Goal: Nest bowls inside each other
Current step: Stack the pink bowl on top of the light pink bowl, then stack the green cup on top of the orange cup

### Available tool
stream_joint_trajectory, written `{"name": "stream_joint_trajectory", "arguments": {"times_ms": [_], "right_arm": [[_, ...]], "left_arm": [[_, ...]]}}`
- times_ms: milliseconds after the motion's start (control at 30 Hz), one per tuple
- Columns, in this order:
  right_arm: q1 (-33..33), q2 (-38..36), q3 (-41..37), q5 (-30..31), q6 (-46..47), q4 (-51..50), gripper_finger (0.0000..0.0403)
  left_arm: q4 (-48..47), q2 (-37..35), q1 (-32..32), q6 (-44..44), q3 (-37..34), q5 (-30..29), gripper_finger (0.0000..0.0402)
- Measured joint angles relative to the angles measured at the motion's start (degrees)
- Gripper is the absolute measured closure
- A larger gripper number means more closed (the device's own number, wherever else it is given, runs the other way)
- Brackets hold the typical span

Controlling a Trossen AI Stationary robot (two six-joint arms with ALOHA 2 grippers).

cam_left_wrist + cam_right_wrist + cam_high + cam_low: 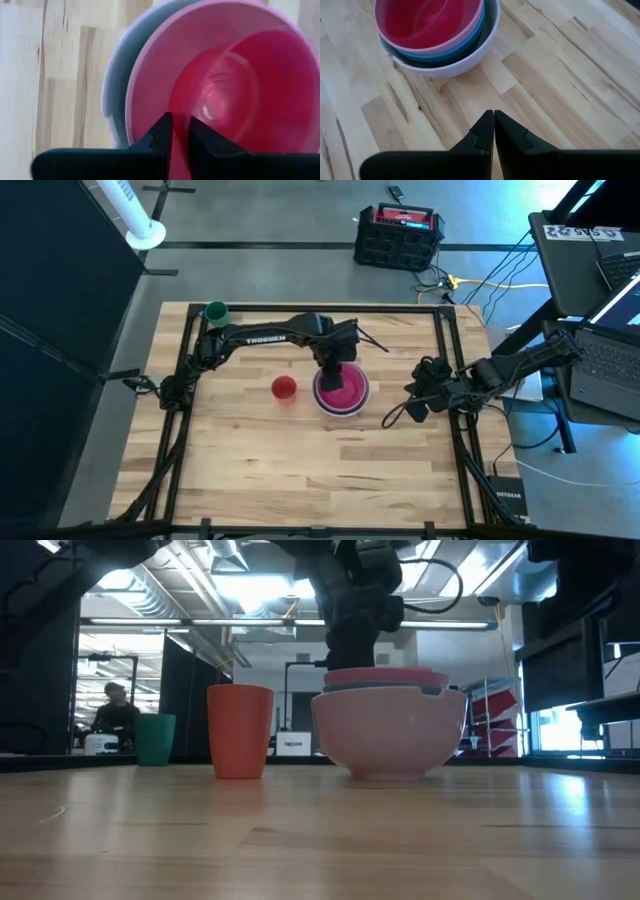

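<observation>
The bowls stand nested in one stack (342,392) at the table's middle: a white bowl (451,66) outermost, then blue (462,46) and pale pink (150,75), with the magenta bowl (235,95) innermost. My left gripper (180,137) reaches down from above onto the stack's left side (332,377), its fingers a little apart, one on each side of the magenta bowl's wall. My right gripper (494,125) hangs shut over bare wood to the right of the stack (415,408), holding nothing. My left gripper has one finger (162,132) outside and one finger (202,137) inside the magenta bowl's wall (179,120), just below its rim. The fingers point steeply down. I cannot tell whether they touch the wall. The bowl sits inside the pale pink bowl.
A small red cup (284,387) stands upright just left of the stack. A small green cup (216,312) stands at the far left corner. Black frame rails (445,360) run along the table's edges. The table's near half (320,470) is free wood.
</observation>
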Motion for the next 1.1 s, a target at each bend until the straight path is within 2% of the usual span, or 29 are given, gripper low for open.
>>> {"name": "stream_joint_trajectory", "arguments": {"times_ms": [167,533,700,767,933,1100], "right_arm": [[0.0,0.0,0.0,-0.1,0.0,0.0,0.0403],[0.0,0.0,0.0,-0.1,-0.2,-0.1,0.0403],[0.0,0.0,0.0,0.0,-0.6,0.3,0.0403],[0.0,0.0,0.0,0.0,-2.0,1.7,0.0403],[-0.1,0.0,0.0,0.1,-3.0,2.8,0.0403],[-0.1,0.0,0.0,2.3,-3.4,3.2,0.0403]], "left_arm": [[-0.2,0.2,-0.1,0.4,0.4,-0.2,0.0331],[-1.3,-0.4,-0.2,4.0,6.9,-5.9,0.0307],[-6.0,-0.5,-0.6,7.1,13.2,-10.6,0.0308],[-9.5,-3.3,-1.4,8.5,11.3,-11.3,0.0311],[-27.1,-10.2,-4.4,9.0,10.6,-12.0,0.0322],[-26.3,-20.5,-5.5,5.3,5.4,-12.8,0.0324]]}}
